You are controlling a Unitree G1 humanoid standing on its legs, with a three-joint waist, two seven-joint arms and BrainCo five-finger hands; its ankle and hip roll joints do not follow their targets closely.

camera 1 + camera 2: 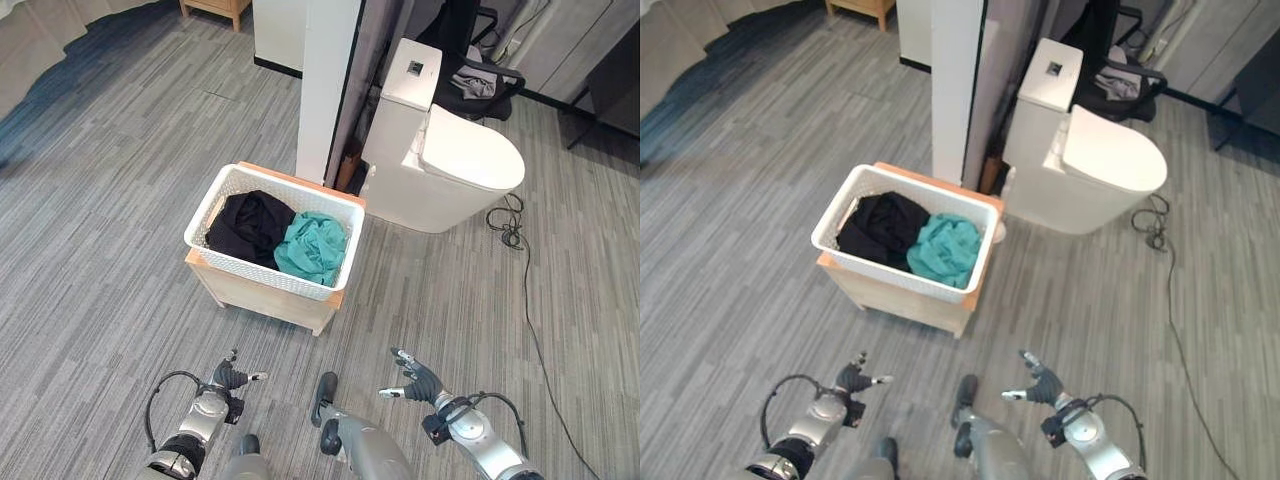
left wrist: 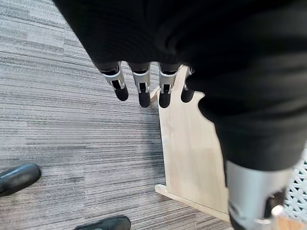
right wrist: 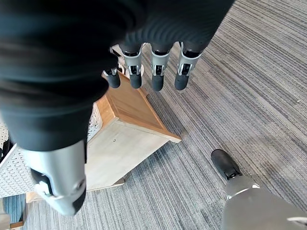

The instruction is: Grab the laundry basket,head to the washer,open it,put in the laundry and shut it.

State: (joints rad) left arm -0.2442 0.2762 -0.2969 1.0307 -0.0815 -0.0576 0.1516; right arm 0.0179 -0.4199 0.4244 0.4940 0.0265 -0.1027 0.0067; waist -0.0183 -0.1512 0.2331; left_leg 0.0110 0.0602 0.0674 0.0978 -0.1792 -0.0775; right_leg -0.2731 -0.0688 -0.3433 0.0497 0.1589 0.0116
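Observation:
A white laundry basket [image 1: 262,272] rests on a low wooden stand [image 1: 265,298] on the carpet ahead of me. Inside lie a black garment [image 1: 250,226] on the left and a teal garment [image 1: 313,249] on the right. My left hand [image 1: 229,378] hovers low and short of the stand's left front, fingers straight and holding nothing. My right hand [image 1: 421,381] is higher than it, further right, also open and holding nothing. In the left wrist view the fingers [image 2: 142,89] point at the stand's side [image 2: 192,158]. The right wrist view has its fingers [image 3: 157,73] above the stand's corner [image 3: 125,136].
A white toilet [image 1: 455,160] stands behind and right of the basket, beside a white pillar [image 1: 326,90]. A black chair [image 1: 480,72] with grey cloth sits further back. Wooden furniture [image 1: 215,8] is at the far left. Grey carpet surrounds the stand.

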